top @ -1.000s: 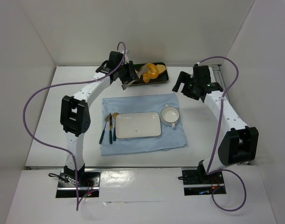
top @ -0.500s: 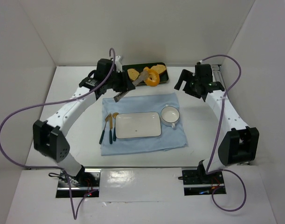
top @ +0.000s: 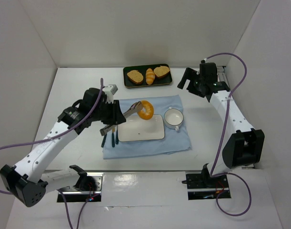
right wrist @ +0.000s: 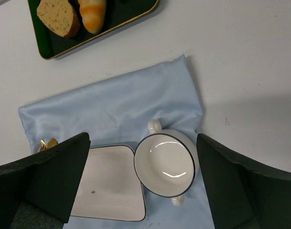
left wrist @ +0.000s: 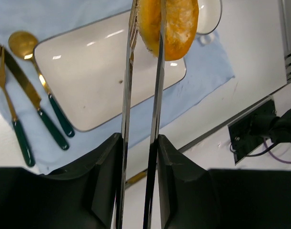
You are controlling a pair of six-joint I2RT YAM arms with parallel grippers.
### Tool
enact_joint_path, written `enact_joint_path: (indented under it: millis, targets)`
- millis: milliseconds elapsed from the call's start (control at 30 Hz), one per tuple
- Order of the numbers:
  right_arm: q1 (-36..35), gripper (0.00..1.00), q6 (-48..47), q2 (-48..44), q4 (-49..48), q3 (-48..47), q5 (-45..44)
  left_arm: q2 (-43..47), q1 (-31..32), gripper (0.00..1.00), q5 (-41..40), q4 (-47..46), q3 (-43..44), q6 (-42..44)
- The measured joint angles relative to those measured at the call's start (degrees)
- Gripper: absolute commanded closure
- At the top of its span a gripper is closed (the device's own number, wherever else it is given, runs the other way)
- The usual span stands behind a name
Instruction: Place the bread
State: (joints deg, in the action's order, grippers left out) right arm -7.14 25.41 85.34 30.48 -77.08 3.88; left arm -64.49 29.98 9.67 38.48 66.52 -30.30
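The bread (top: 146,110) is a glossy orange-golden ring. It hangs pinched between the tips of metal tongs (top: 131,109) above the far edge of the white rectangular plate (top: 140,129). My left gripper (top: 115,119) is shut on the tongs' two blades. In the left wrist view the bread (left wrist: 170,24) sits at the top between the tongs (left wrist: 157,95), with my left gripper (left wrist: 139,164) squeezing them over the plate (left wrist: 97,81). My right gripper (top: 190,83) is open and empty, held high behind the cup (top: 174,118).
A dark tray (top: 165,82) at the back holds two toast slices and a small roll (top: 150,76). A gold fork, knife and spoon (top: 112,130) lie left of the plate on the blue cloth (top: 150,148). The right wrist view shows the cup (right wrist: 165,164) and the tray (right wrist: 47,47).
My left arm has swung from the back tray toward me, carrying the bread in the tongs to above the plate. The right arm has barely moved.
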Motion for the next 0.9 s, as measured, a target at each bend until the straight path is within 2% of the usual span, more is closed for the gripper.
enact_joint_path:
  millis: [233,633,900]
  targets:
    - [0.0,0.0,0.0,0.0,0.0,-0.6,0.0,5.6,1.0,0.55,-1.1,3.3,-5.9,-0.1]
    - [-1.5,0.0,0.0,-1.9,0.5,-0.4,-0.2,2.8,4.0,0.56,-4.5,2.3,-13.0,-0.1]
    - [-1.6,0.0,0.0,-3.8,0.4,0.0,-0.2,0.7,4.0,0.54,-5.2,-0.6,-13.8,-0.2]
